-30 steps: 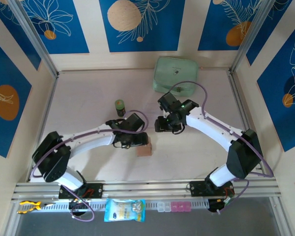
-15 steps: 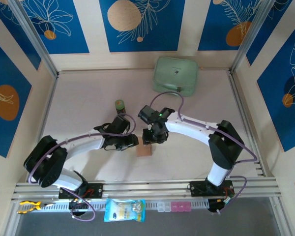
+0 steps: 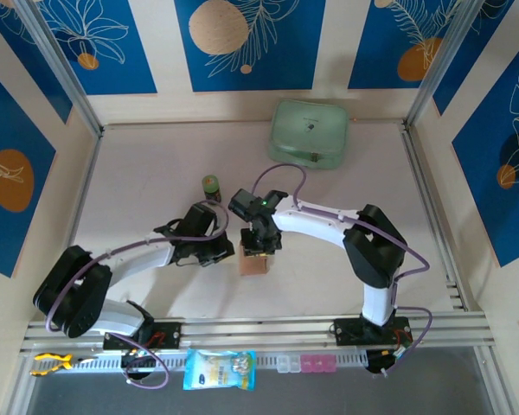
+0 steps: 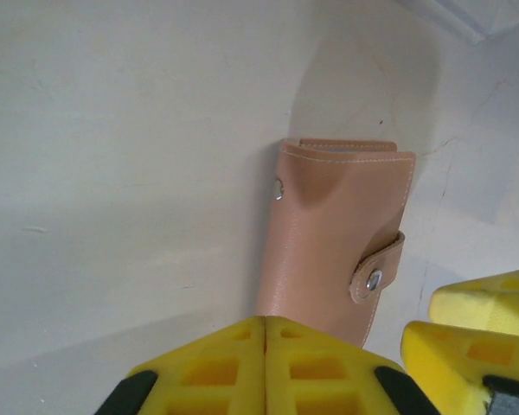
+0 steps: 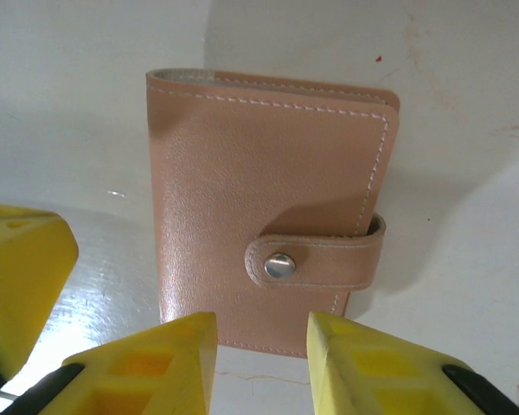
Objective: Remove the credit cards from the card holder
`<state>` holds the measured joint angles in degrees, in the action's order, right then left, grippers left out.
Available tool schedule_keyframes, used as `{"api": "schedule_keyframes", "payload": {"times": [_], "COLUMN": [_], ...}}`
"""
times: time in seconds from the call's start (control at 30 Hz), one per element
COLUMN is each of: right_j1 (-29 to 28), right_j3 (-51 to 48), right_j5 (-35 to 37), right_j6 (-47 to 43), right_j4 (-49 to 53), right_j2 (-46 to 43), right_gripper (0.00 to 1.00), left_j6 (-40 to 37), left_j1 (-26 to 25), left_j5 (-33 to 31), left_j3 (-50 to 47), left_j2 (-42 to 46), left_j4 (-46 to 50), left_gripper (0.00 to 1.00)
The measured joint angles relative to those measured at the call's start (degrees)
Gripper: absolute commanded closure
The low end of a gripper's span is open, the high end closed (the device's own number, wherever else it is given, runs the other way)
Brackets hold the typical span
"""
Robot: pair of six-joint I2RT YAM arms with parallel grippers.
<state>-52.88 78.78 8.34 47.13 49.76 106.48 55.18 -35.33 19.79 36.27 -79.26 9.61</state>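
The card holder (image 3: 253, 264) is a tan wallet lying flat on the table, folded shut with its strap snapped (image 5: 280, 265). The credit cards are hidden. My left gripper (image 3: 230, 252) is at the holder's left side. Seen from the left wrist, its yellow fingers (image 4: 265, 346) are pressed together with nothing between them, tips at the edge of the holder (image 4: 337, 233). My right gripper (image 3: 259, 245) hangs over the holder's far edge. It is open in the right wrist view (image 5: 259, 354), the fingertips a little apart just short of the holder (image 5: 259, 199).
A mint-green case (image 3: 309, 132) lies at the back of the table. A small green-topped jar (image 3: 210, 186) stands just behind my left wrist. On the front rail sit a blue packet (image 3: 219, 369) and a pink and clear pill box (image 3: 307, 363). Panel walls enclose the table.
The right arm has closed in on the card holder. The left gripper slid left of it and shut. The right gripper swung left and forward over it, its jaws narrowing.
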Motion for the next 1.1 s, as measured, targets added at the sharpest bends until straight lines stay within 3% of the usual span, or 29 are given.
{"api": "schedule_keyframes", "payload": {"times": [0.73,1.1], "right_j1": [-0.79,-0.68], "right_j3": [3.82,2.99], "right_j5": [1.33,1.03], "right_j6": [0.96,1.42], "right_j4": [3.37,1.49], "right_j2": [6.38,6.80], "right_gripper": [0.66,0.77], "left_j6": [2.03,5.70], "left_j1": [1.60,0.81], "left_j5": [5.73,7.85], "left_j3": [-3.82,-5.11], "left_j2": [0.04,-2.75], "left_j4": [-6.21,-12.24], "left_gripper": [1.00,1.00]}}
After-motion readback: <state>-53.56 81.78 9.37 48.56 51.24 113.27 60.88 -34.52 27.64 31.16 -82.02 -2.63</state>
